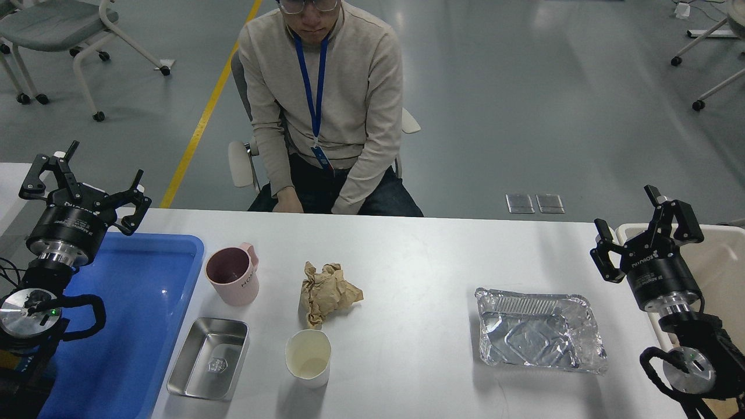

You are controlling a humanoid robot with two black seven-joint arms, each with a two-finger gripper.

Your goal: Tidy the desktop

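Head view: counter (419,256) long axis left-right, bare middle strip open. Left tool (87,185) spread wide, empty, over blue tray (145,279). Right tool (634,227) open, empty, over cream bin (722,262).

We are in a robot lab or test hall: a wide grey sealed floor (524,87) with a yellow painted lane line (204,116), wheeled white-framed office chairs (58,35) scattered about, and a seated man in a beige sweater (320,99) wearing a blue badge lanyard (317,87)
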